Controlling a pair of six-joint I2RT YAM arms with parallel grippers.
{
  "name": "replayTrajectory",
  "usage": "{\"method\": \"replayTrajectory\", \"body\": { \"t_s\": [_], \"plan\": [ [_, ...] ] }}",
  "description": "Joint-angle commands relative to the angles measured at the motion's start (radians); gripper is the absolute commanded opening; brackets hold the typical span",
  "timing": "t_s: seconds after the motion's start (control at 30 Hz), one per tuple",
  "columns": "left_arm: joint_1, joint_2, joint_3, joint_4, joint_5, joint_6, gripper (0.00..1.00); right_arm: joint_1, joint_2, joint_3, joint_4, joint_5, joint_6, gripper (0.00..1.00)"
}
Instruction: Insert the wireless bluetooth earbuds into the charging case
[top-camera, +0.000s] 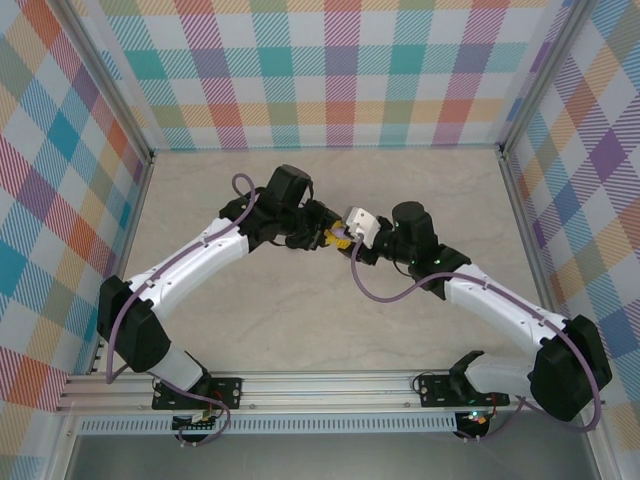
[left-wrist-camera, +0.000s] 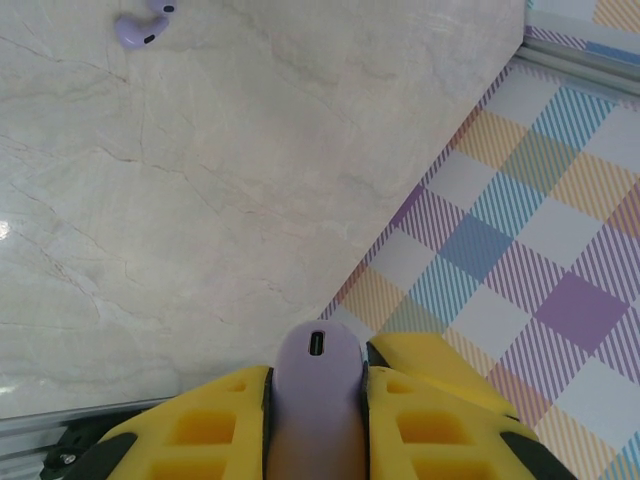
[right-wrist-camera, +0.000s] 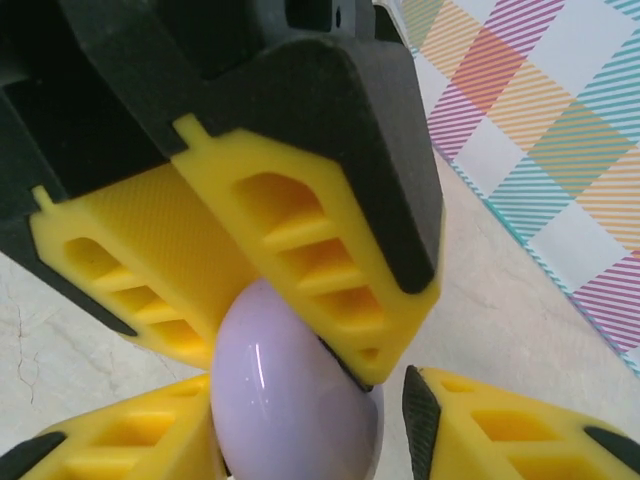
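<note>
A pale lavender charging case (left-wrist-camera: 318, 420) with a small port on its end is pinched between the yellow fingers of my left gripper (left-wrist-camera: 318, 372), which is shut on it. In the right wrist view the same case (right-wrist-camera: 275, 390) shows glossy and rounded under the left gripper's fingers (right-wrist-camera: 300, 230). My right gripper (right-wrist-camera: 310, 405) straddles it; its left finger touches the case and its right pad (right-wrist-camera: 420, 420) stands a small gap off. Both grippers meet above the table's middle (top-camera: 342, 237). Two lavender earbuds lie on the marble.
The marble tabletop (top-camera: 300, 320) is walled by checked panels (top-camera: 330, 70) on three sides, with aluminium rails (top-camera: 310, 390) along the near edge. The right arm's purple cable (top-camera: 375, 290) loops under the meeting point.
</note>
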Motion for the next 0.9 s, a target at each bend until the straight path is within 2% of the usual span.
{"method": "replayTrajectory", "body": {
  "t_s": [0.0, 0.1, 0.23, 0.3, 0.37, 0.4, 0.5, 0.6, 0.73, 0.8, 0.87],
  "plan": [
    [-0.015, -0.034, -0.014, 0.034, 0.05, -0.02, 0.09, 0.011, 0.013, 0.036, 0.007, -0.003, -0.022, 0.39],
    [-0.014, -0.038, -0.027, 0.046, 0.051, -0.026, 0.13, 0.012, 0.002, 0.033, 0.001, 0.004, -0.021, 0.27],
    [-0.014, -0.038, -0.031, 0.049, 0.045, -0.02, 0.3, 0.01, -0.009, 0.032, -0.03, 0.017, -0.015, 0.18],
    [-0.013, -0.036, -0.033, 0.049, 0.044, -0.017, 0.4, 0.01, -0.012, 0.029, -0.036, 0.024, -0.003, 0.17],
    [-0.012, -0.035, -0.039, 0.054, 0.044, -0.011, 0.44, 0.006, -0.014, 0.022, -0.04, 0.019, 0.013, 0.17],
    [-0.012, -0.032, -0.039, 0.051, 0.045, -0.008, 0.49, 0.005, -0.014, 0.02, -0.039, 0.018, 0.024, 0.17],
    [-0.003, -0.037, -0.036, 0.033, 0.036, 0.017, 0.52, -0.001, -0.008, 0.02, -0.061, 0.013, 0.053, 0.17],
    [0.016, -0.057, -0.024, -0.028, -0.007, 0.08, 0.6, -0.01, -0.005, 0.019, -0.093, -0.008, 0.078, 0.18],
    [0.079, -0.091, 0.0, -0.16, -0.113, 0.26, 0.66, -0.036, -0.003, 0.019, -0.148, -0.069, 0.13, 0.18],
    [0.118, -0.109, 0.003, -0.201, -0.166, 0.413, 0.66, -0.049, 0.002, 0.032, -0.192, -0.105, 0.158, 0.18],
    [0.152, -0.126, 0.011, -0.249, -0.228, 0.646, 0.66, -0.063, 0.018, 0.066, -0.268, -0.143, 0.185, 0.19]
  ]
}}
